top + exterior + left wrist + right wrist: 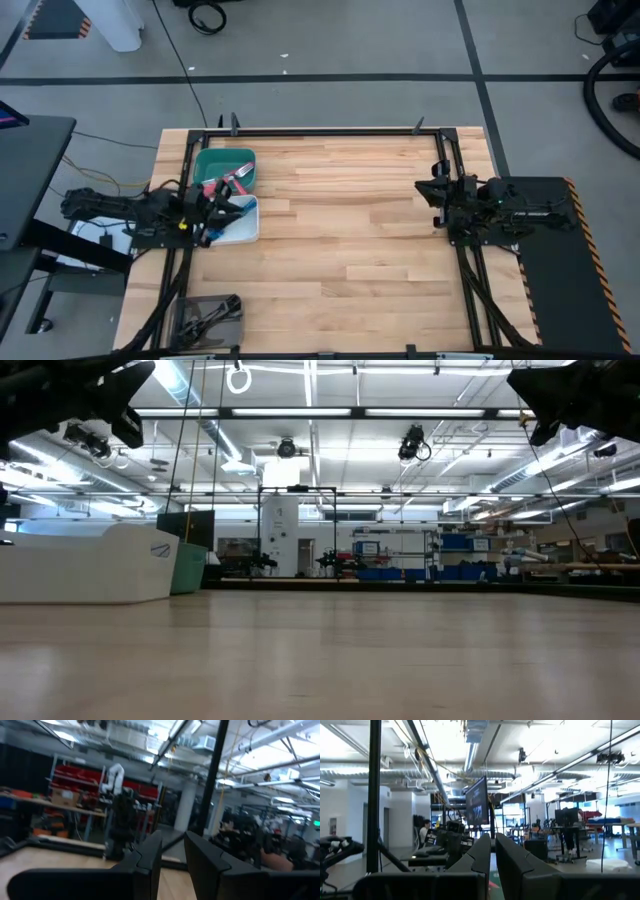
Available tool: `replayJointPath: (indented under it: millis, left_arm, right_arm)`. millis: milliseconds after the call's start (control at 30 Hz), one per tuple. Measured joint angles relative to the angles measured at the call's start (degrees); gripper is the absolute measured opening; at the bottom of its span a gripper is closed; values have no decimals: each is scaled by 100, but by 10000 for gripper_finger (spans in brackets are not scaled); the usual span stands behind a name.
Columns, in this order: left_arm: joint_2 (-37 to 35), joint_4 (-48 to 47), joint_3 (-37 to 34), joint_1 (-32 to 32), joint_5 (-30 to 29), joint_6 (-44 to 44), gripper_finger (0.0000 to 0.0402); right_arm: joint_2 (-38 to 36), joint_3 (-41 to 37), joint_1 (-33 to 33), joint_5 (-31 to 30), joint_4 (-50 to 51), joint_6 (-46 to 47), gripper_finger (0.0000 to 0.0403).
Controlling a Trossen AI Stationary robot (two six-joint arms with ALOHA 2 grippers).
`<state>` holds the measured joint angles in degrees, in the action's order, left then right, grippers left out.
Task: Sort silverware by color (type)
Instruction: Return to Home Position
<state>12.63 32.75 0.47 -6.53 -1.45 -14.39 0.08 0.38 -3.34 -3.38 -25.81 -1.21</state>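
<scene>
In the high view, red-handled silverware (232, 180) lies in the green bin (215, 160) near the table's far left. Dark grey metal silverware (210, 318) lies in the grey bin (190, 322) at the near left corner. The white bin (243, 230) sits beside the green one, and my left arm hides most of its contents. My left gripper (222, 205) (173, 837) hovers above the white bin, pointing level toward the right, with a small gap between its fingers. My right gripper (425, 188) (493, 837) waits shut at the right edge, raised.
The wooden tabletop (350, 230) stretches bare between the two arms. A black frame rail (330, 130) runs along the far edge. In the low view, the white bin (90, 565) and the green bin (188, 567) stand at the left, with both arms high above the table.
</scene>
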Motion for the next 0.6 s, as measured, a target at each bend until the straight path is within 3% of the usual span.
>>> replayJointPath:
  millis: [600]
  left_arm:
    - [-1259,73,0,553,-2,0,91]
  right_arm:
    - [0,0,208,0,-25,0,36]
